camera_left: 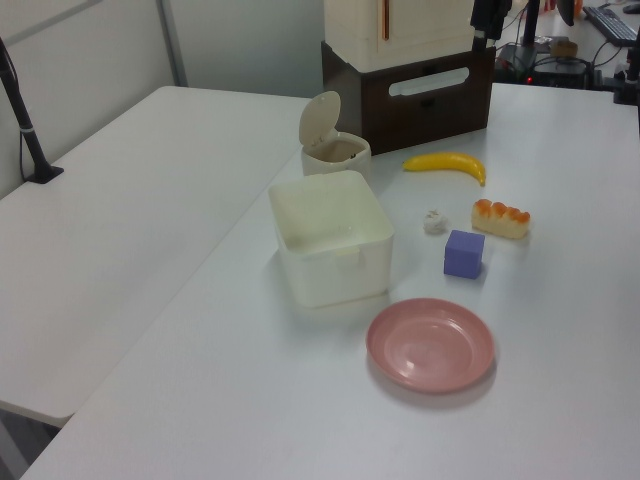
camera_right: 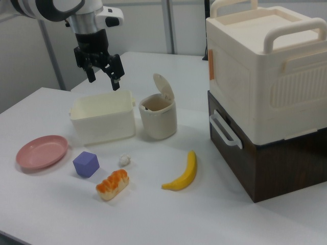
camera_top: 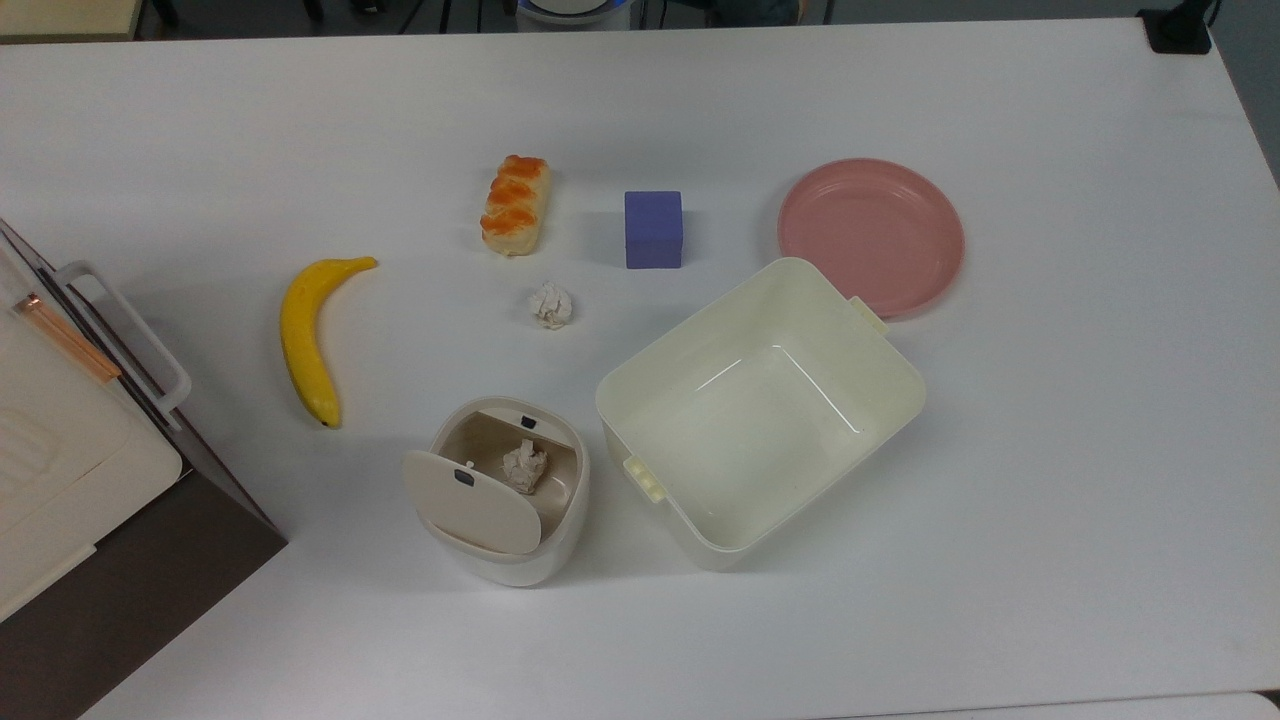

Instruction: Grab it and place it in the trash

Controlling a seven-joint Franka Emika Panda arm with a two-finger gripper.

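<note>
Still untouched, the small crumpled ball of whitish paper [camera_top: 551, 304] lies on the white worktop [camera_top: 1050, 480], between the glazed bread roll [camera_top: 515, 204] and the rounded cream-beige bin [camera_top: 510, 490], whose hinged lid [camera_top: 472, 502] stands open over a duller wad [camera_top: 525, 466]. In the right view the black claw [camera_right: 102, 72] hangs empty, fingers spread, above the cream rectangular tub [camera_right: 103, 117], well apart from the ball. A good grab would likely come straight down, centred, closing gently. The purple cube [camera_top: 653, 229] sits near, so keep clear. How deep the bin goes is hard to judge.

Whitish crumpled paper ball [camera_top: 551, 304] on table, cream bin [camera_top: 510, 490] nearby, lid open
</note>
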